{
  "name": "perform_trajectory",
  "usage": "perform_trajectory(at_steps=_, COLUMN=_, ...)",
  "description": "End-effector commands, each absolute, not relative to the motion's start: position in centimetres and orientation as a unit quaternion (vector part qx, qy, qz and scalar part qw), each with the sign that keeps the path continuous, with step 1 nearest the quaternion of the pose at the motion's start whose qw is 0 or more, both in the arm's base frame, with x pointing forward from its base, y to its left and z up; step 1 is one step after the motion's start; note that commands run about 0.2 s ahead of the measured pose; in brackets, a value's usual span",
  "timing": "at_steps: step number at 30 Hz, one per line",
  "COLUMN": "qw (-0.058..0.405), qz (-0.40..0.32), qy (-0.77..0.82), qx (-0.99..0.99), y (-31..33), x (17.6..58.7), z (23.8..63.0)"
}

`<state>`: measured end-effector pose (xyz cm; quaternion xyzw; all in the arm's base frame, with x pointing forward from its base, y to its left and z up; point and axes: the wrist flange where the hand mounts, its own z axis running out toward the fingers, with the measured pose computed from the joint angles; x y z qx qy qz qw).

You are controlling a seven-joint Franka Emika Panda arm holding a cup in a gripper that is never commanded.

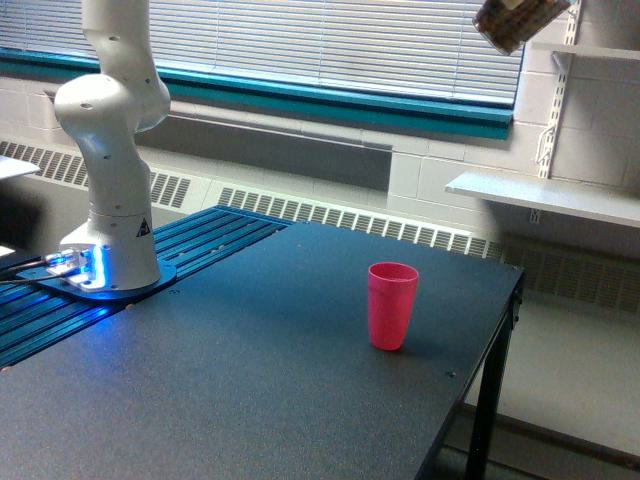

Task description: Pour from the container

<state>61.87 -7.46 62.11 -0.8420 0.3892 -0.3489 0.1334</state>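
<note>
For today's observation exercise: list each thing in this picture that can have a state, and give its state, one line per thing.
container: tilted, high at the top edge, brown bits inside, nothing seen pouring.
pink cup: upright on the table, open mouth up, contents not visible.
table: dark top, carries the cup.
arm's base: blue light glowing.
gripper: out of view.

White arm, glowing base

My robot arm (112,150) has smooth white rounded segments; a small black triangle marks its base column, with blue light and cables at nine o'clock on its dark round footplate (130,288).
</note>
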Motion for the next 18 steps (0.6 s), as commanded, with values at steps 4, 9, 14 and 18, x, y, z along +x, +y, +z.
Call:
perform_trajectory(at_steps=4, qw=0.112, qz=-0.306, qy=0.39, qx=-0.861, y=-7.3, x=61.4, z=56.3)
perform_trajectory(at_steps=9, qw=0.103, qz=-0.286, qy=0.39, qx=-0.869, y=-7.9, x=60.5, z=53.7)
perform_trajectory(at_steps=14, qw=0.097, qz=-0.28, qy=0.379, qx=-0.877, y=-7.4, x=59.7, z=52.0)
perform_trajectory(at_steps=18, qw=0.093, qz=-0.28, qy=0.367, qx=-0.882, y=-7.0, x=59.0, z=51.5)
